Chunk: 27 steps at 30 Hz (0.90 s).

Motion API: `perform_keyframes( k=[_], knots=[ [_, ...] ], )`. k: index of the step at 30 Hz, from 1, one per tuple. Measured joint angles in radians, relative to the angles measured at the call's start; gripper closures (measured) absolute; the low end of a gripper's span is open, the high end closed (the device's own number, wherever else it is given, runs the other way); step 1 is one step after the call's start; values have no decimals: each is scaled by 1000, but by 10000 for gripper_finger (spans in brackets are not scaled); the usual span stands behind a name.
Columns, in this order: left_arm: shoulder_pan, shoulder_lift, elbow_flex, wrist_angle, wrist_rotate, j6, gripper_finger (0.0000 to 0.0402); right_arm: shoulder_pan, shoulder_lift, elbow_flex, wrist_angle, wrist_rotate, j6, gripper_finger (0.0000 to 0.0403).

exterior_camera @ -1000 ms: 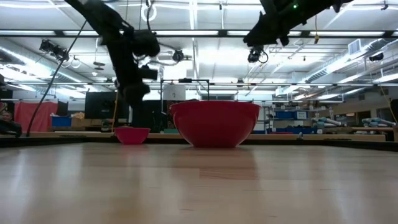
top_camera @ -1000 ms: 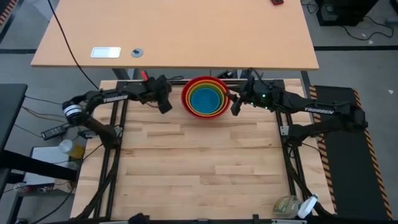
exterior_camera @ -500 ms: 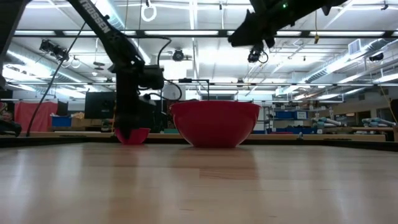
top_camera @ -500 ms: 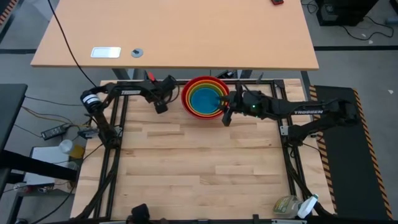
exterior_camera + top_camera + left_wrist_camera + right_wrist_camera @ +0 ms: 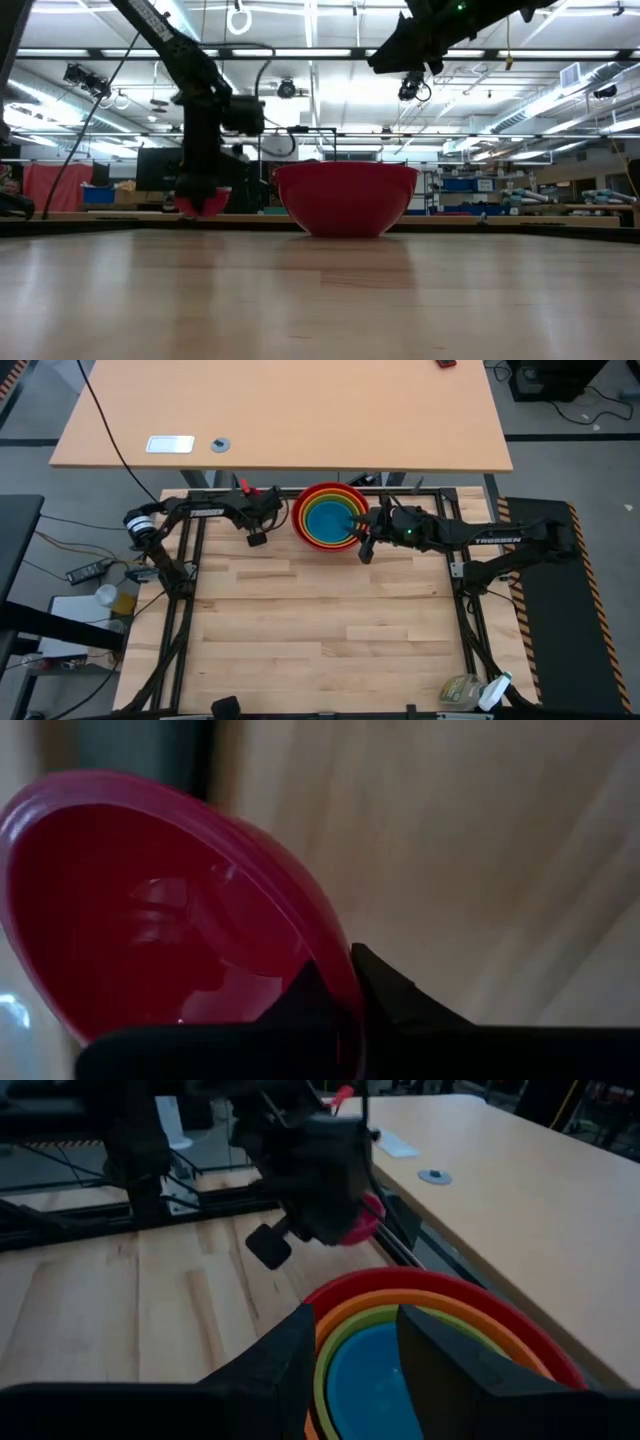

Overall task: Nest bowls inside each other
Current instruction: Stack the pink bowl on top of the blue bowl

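The magenta-pink bowl (image 5: 170, 910) is near the table's far left, small in the low view (image 5: 203, 203). The left arm hides it from above. My left gripper (image 5: 200, 190) comes down on it and is shut on its rim. Right of it stands the stack of bowls (image 5: 330, 515): blue inside lime green, orange and red, the red one's base (image 5: 345, 232) on the table. My right gripper (image 5: 355, 1370) hangs open high above the stack's right rim (image 5: 362, 535) and touches nothing. My left gripper pinches the pink bowl's rim (image 5: 350, 982), one finger (image 5: 305, 1000) inside the bowl and the other (image 5: 395, 995) outside its wall. The fingers slant down from above. The bowl sits tilted in the hold; whether its base still touches the table I cannot tell.
A black metal frame (image 5: 190, 550) borders the wooden work surface on both sides and along the far edge. A second light table (image 5: 280, 410) stands beyond it. The near half of the work surface (image 5: 320, 630) is bare wood.
My left gripper has gone down onto the pink bowl, rolled its wrist and taken hold of the rim; the bowl now sits a little higher and tilted in the low view. My right gripper first moved toward the stack's near right side, then kept still.
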<state>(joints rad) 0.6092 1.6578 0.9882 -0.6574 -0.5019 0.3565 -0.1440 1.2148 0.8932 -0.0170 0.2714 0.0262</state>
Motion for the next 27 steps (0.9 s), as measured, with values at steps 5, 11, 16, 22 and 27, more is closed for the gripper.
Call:
perform_keyframes(
  k=[5, 11, 16, 22, 27],
  knots=[
    [-121, -149, 0, -1, -50, 67, 392, 0, -32, 0, -71, 47, -3, 253],
    [-297, -269, 8, 195, -58, 221, 394, -23, -58, 0, -166, 75, -10, 253],
    [-309, -162, 154, 154, -3, 215, 396, -67, -57, -35, -111, 46, -3, 255],
    [-311, 42, 423, 69, 251, 210, 396, -108, -82, -75, -66, -6, 8, 261],
    [-319, 167, 556, 48, 429, 261, 396, -102, -121, -89, -68, -9, 16, 266]
  ],
)
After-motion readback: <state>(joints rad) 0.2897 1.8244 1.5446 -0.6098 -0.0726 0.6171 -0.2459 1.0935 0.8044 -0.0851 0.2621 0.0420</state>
